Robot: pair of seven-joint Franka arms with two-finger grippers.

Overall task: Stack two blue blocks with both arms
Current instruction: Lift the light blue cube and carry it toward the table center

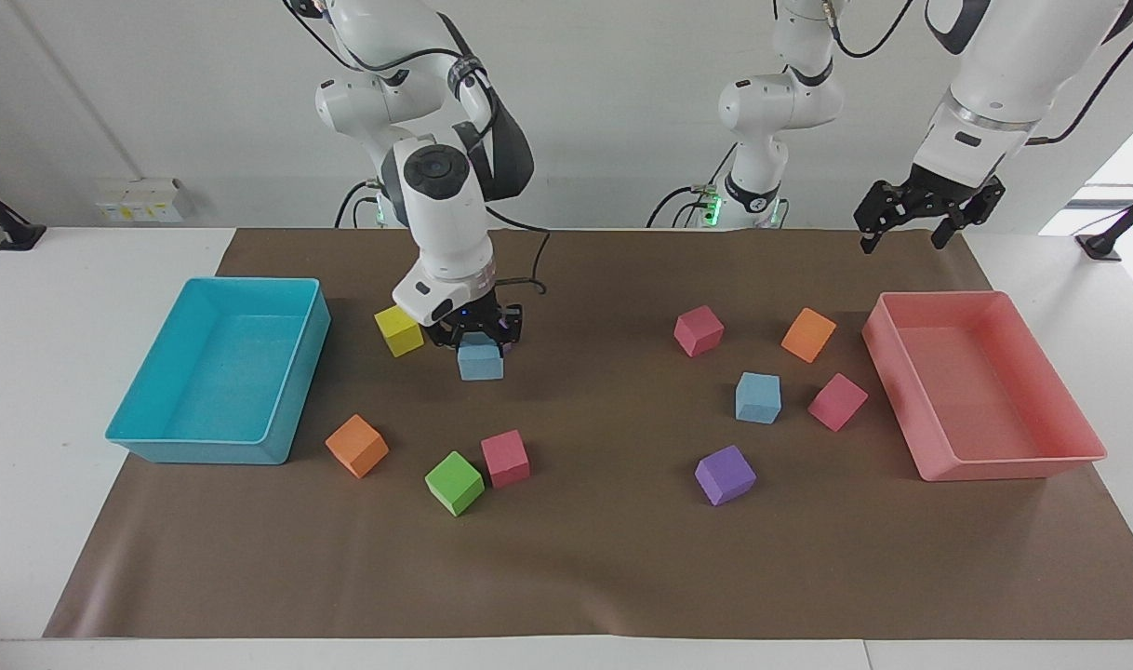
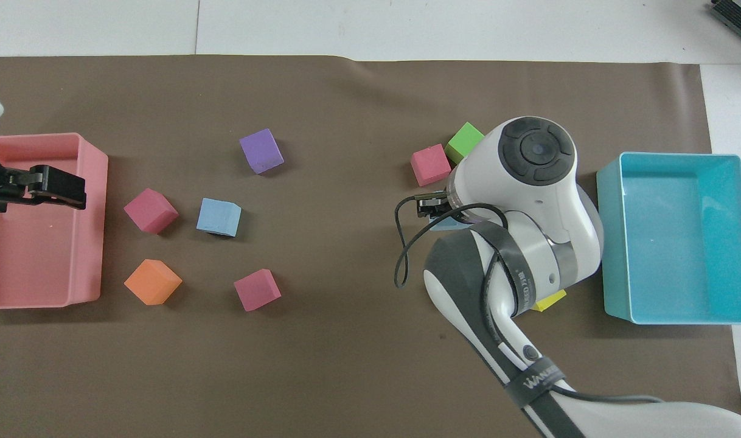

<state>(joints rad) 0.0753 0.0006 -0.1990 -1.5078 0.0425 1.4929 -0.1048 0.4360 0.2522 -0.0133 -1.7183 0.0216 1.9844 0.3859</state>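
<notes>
My right gripper point(image 1: 479, 337) is shut on one blue block point(image 1: 481, 362), which hangs well above the mat beside a yellow cube point(image 1: 399, 331). From overhead the right arm covers most of it, and only a sliver of this blue block point(image 2: 450, 222) shows under the right gripper point(image 2: 432, 208). The other blue block point(image 1: 758, 397) lies on the mat toward the left arm's end, among pink and orange cubes; it is also plain in the overhead view point(image 2: 218, 216). My left gripper point(image 1: 904, 238) waits open in the air over the pink tray point(image 2: 97, 243), with nothing between its fingers.
A turquoise tray point(image 1: 204, 452) stands at the right arm's end. An orange cube point(image 1: 356, 446), a green cube point(image 1: 454, 483) and a pink cube point(image 1: 505, 458) lie farther from the robots than the held block. A purple cube point(image 1: 725, 475) lies by the other blue block.
</notes>
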